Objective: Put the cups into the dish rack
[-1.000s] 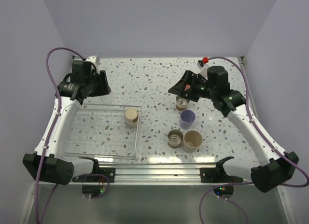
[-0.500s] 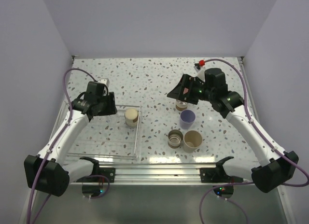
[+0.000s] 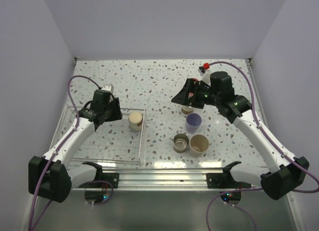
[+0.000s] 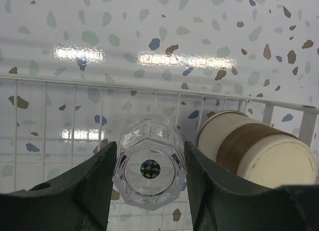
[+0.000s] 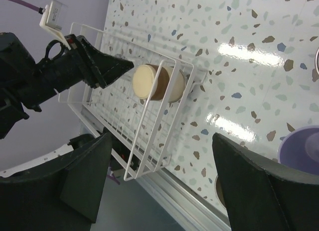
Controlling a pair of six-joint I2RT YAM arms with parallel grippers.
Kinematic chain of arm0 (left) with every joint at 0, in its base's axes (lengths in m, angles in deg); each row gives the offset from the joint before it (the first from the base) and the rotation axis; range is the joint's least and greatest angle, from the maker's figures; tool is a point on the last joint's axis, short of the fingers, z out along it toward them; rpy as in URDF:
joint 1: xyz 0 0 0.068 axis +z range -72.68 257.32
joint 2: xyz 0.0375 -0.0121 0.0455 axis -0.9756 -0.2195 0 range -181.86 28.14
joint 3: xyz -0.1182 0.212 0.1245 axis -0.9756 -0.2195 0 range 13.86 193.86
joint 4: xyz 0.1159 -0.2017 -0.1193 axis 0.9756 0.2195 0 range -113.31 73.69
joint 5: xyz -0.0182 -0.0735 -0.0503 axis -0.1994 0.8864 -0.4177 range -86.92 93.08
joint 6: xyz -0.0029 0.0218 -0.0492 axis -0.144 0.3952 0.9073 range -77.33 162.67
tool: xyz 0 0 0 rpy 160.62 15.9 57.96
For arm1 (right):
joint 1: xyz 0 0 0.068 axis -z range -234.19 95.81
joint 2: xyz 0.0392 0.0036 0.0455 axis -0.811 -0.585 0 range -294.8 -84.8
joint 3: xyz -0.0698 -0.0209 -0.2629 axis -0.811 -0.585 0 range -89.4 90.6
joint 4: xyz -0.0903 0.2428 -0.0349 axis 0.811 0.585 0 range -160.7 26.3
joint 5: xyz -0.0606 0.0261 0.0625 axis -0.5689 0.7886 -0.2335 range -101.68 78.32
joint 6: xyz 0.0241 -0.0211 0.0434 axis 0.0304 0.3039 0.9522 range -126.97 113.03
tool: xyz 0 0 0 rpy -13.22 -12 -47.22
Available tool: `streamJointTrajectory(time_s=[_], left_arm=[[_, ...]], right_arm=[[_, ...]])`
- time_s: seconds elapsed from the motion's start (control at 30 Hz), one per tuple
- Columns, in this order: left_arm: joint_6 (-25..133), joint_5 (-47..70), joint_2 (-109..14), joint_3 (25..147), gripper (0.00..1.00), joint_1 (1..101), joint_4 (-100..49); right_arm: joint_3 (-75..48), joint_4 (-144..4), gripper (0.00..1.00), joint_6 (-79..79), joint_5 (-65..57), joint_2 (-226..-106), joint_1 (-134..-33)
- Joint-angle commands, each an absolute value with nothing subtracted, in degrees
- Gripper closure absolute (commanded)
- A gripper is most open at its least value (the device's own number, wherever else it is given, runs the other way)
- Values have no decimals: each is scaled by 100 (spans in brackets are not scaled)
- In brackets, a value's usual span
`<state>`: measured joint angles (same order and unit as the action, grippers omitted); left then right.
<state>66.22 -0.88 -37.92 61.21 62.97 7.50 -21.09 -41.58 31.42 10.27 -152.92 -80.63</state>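
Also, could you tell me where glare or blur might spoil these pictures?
Left wrist view: glare streaks on the speckled white table, reflections inside the clear faceted tumbler; the dark left fingers look soft. Right wrist view: glare patches on the table, right fingers blurred in the foreground. Top view: a bright strip along the table's near edge, otherwise sharp.

Dish rack (image 3: pixel 99 141) sits left on the table (image 3: pixel 149 81), a cup (image 3: pixel 135 120) in its far right corner; four cups (image 3: pixel 193 122) cluster right of it.
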Motion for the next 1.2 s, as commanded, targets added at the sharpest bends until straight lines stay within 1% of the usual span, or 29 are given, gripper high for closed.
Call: streamJointTrajectory(time_s=[0.0, 0.03, 0.07, 0.1, 0.13, 0.17, 0.23, 0.27, 0.33, 0.37, 0.53, 0.63, 0.87, 1.0, 1.17], left_arm=[[6746, -482, -3699, 6044, 92, 6194, 218], [6737, -517, -3707, 6035, 91, 6176, 200], [6719, -535, -3716, 6035, 84, 6168, 183], [6702, -527, -3733, 6026, 79, 6159, 157], [6684, -518, -3751, 6026, 73, 6150, 122], [6658, -518, -3786, 6026, 61, 6150, 112], [6640, -527, -3812, 6009, 52, 6106, 86], [6640, -535, -3839, 5991, 46, 6097, 77], [6631, -535, -3822, 5982, 39, 6097, 51], [6622, -535, -3813, 5982, 34, 6097, 42], [6587, -553, -3830, 5973, 24, 6088, 60], [6587, -579, -3821, 6008, 12, 6088, 86], [6578, -746, -3602, 6500, 9, 6097, 411], [6552, -913, -3514, 7157, 9, 6097, 770], [6491, -1045, -3356, 8090, 9, 6097, 1105]], right_arm=[[-2067, -4266, 15, 3012, 994, -15177, -8109], [-2058, -4266, 15, 3012, 1003, -15178, -8126], [-2058, -4275, 15, 3003, 1003, -15195, -8118], [-2058, -4284, 15, 3003, 1003, -15204, -8126], [-2058, -4284, 15, 3003, 1003, -15213, -8126], [-2058, -4310, 15, 3003, 1012, -15221, -8126], [-2058, -4336, 15, 3003, 1012, -15230, -8135], [-2049, -4354, 15, 3003, 1012, -15230, -8127], [-2032, -4354, 15, 2995, 1012, -15230, -8135], [-2032, -4354, 15, 2977, 1003, -15230, -8135], [-2041, -4354, 15, 2951, 976, -15230, -8135], [-2032, -4354, 15, 2951, 976, -15222, -8135], [-1848, -4223, 15, 2784, 845, -15292, -8127], [-1575, -4091, 15, 2661, 722, -15467, -8135], [-759, -3354, 15, 2275, -94, -16028, -8127]])
